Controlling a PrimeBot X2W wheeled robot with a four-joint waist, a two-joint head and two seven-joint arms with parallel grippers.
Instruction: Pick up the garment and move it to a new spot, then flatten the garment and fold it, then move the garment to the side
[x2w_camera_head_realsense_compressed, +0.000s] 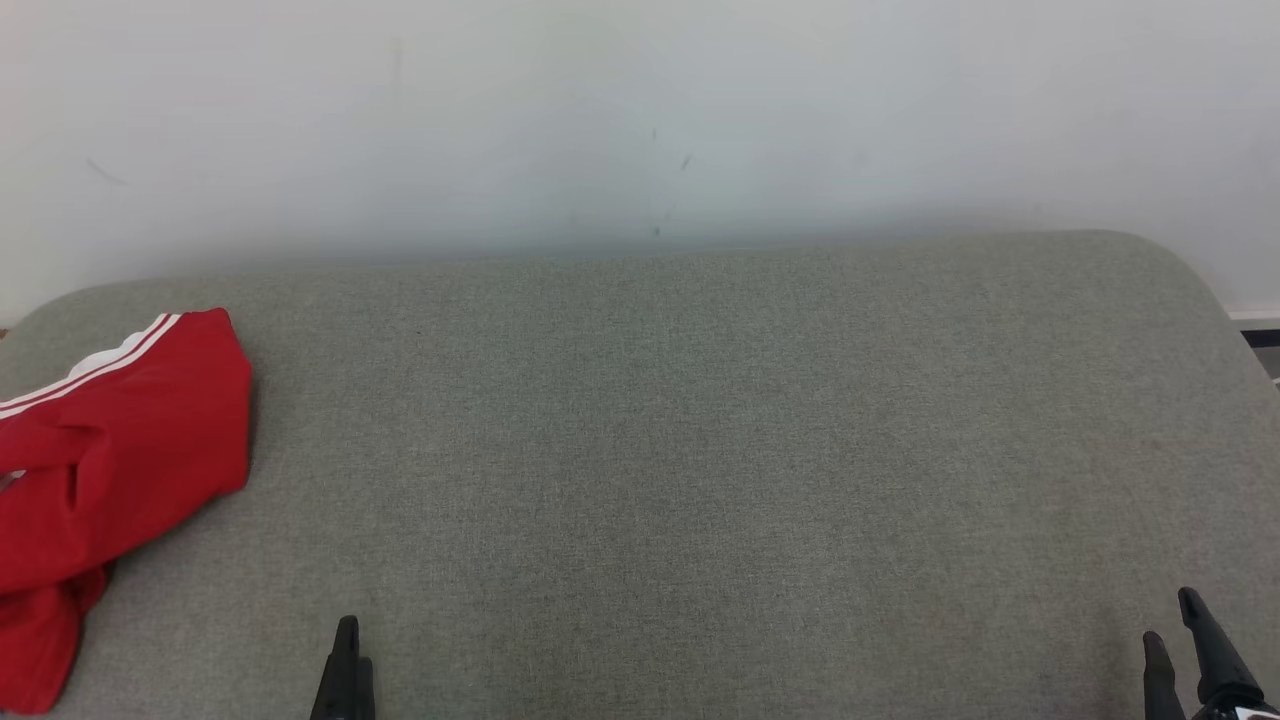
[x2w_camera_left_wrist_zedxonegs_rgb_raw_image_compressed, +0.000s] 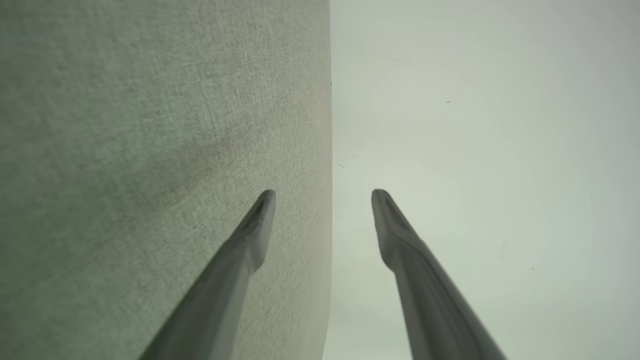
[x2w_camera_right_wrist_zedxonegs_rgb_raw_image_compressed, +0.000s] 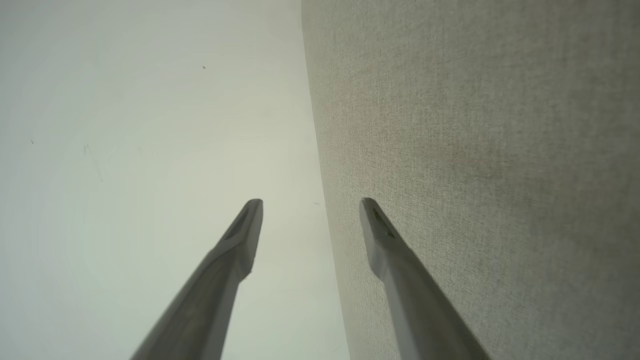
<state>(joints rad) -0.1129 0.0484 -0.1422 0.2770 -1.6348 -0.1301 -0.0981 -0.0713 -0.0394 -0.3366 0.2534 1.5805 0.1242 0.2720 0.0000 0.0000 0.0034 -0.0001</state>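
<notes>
The garment (x2w_camera_head_realsense_compressed: 105, 460) is red with white stripes along one edge and lies crumpled at the far left of the grey cushioned surface (x2w_camera_head_realsense_compressed: 700, 450), partly cut off by the frame. My left gripper (x2w_camera_head_realsense_compressed: 345, 655) pokes up at the bottom edge, well to the right of the garment and apart from it. Its fingers stand open with nothing between them in the left wrist view (x2w_camera_left_wrist_zedxonegs_rgb_raw_image_compressed: 323, 192). My right gripper (x2w_camera_head_realsense_compressed: 1175, 620) sits at the bottom right corner, far from the garment. It is open and empty in the right wrist view (x2w_camera_right_wrist_zedxonegs_rgb_raw_image_compressed: 311, 202).
A plain pale wall (x2w_camera_head_realsense_compressed: 640, 120) rises directly behind the grey surface. The surface has rounded far corners, and a strip of floor and skirting (x2w_camera_head_realsense_compressed: 1258, 335) shows past its right end.
</notes>
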